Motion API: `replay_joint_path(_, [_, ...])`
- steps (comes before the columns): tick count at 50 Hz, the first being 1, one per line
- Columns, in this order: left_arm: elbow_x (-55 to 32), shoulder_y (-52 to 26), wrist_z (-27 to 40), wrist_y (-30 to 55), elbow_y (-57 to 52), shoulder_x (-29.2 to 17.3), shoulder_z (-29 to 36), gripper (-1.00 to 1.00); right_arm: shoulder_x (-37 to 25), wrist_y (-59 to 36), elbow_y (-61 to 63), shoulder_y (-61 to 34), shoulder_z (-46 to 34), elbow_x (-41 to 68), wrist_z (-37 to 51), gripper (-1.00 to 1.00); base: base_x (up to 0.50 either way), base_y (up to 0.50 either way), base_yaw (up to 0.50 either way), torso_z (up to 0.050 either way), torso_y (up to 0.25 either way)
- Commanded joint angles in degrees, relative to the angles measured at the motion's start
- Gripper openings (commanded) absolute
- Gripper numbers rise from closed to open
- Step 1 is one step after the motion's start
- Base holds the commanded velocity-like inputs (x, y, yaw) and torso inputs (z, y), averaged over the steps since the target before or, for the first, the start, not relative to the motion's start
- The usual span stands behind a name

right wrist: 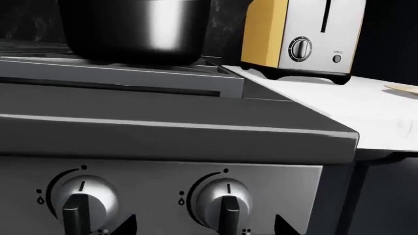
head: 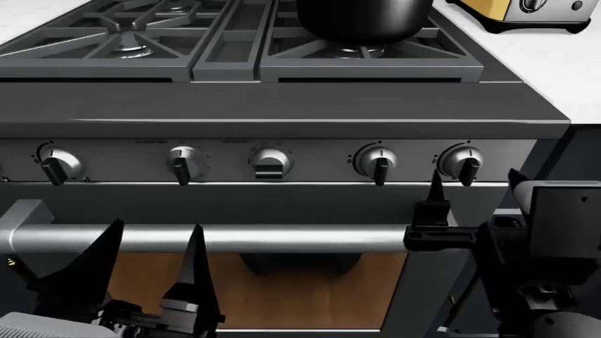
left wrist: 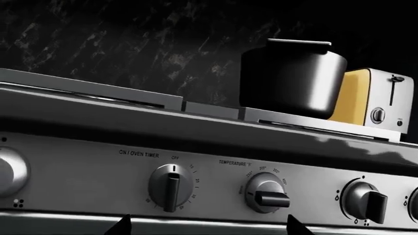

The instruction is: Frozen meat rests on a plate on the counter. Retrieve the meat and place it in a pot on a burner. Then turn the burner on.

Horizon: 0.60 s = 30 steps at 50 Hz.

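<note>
Both claws are down low in front of the stove, and neither one holds or touches anything. The left claw has its two black fingers spread wide, pointing up right in front of the oven door handle. Up beyond it on the front panel sit the timer knob and the temperature knob.

The right claw's own body hides most of its right finger in the head view, so only one finger shows clearly there. Its wrist view shows two dark tips well apart at the bottom edge, so it's open too. The rightmost knob sits just above and beyond that finger, close to it but not touching as far as I can see, with the next knob beside it.

The pot sits on the right-hand burner, well above and behind both claws. The pictures don't show inside it, so I can't tell if there's meat in there. A yellow and silver toaster stands on the white counter, past the right claw and beside the pot.
</note>
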<state>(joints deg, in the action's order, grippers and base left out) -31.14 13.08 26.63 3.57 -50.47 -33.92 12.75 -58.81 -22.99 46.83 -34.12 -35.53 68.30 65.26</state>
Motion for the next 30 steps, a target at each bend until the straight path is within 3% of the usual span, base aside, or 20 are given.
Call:
replay_joint_path(1, [0.03,0.03,0.08,-0.27,0.25,-0.08,0.08,1.00,1.49,-1.08,-2.47,-1.48,-0.42,-0.10,-0.97,1.00,0.00,0.00,0.00,0.000,0.000])
replay_joint_path(30, [-0.44,-0.42,0.17,-0.75,1.44,-0.23,0.17,1.00,3.33,-3.30,-8.11,-3.99,-1.30,-1.25,-3.70,1.00,0.00,0.00,0.00,0.000,0.000])
